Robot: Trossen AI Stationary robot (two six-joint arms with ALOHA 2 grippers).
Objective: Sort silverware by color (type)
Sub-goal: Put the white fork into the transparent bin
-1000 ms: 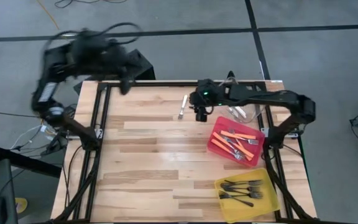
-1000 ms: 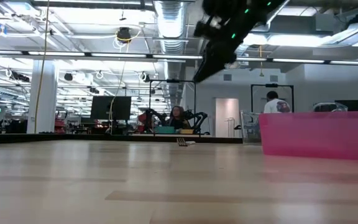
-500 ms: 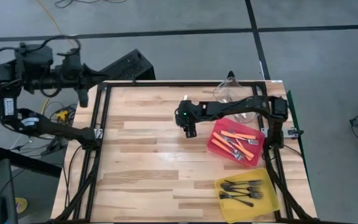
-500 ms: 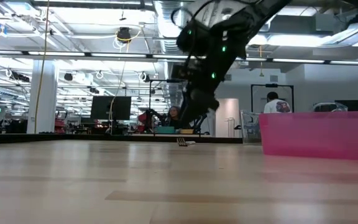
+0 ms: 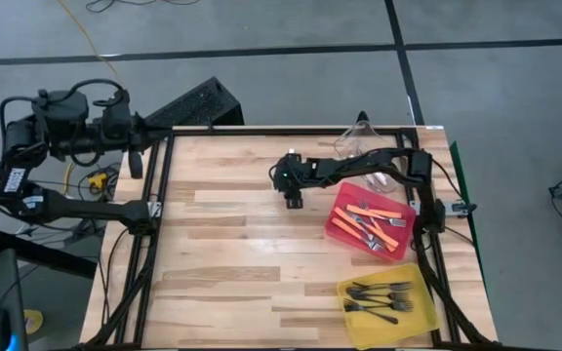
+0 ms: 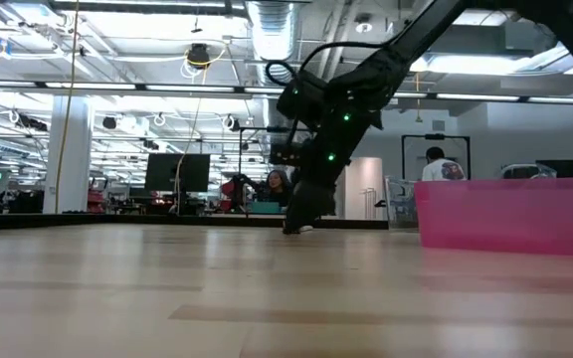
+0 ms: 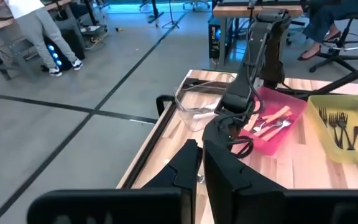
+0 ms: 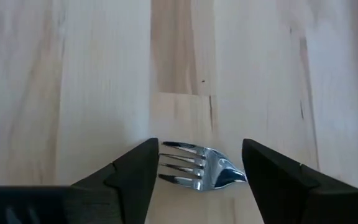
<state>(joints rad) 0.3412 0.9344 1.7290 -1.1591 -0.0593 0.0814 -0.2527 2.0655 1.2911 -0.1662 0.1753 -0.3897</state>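
A pale silver fork (image 8: 199, 169) lies flat on the wooden table, and only its head shows, in the right wrist view. My right gripper (image 8: 199, 147) is open and low over the table's far middle (image 5: 295, 198), with one finger on each side of the fork's head. In the high view the gripper covers the fork. My left gripper (image 7: 202, 152) is shut on nothing, held up beyond the table's far left corner (image 5: 137, 158).
A red bin (image 5: 403, 226) with orange-handled forks stands at the right. A yellow bin (image 5: 425, 304) with black forks sits at the near right corner. A clear bin (image 5: 361, 144) stands at the far right edge. Bare wood spreads across the left half.
My right gripper has come down from high above the table to just over the silver fork, shifting a little toward the left edge. My left arm has drawn back from the far left corner, off the table to the left.
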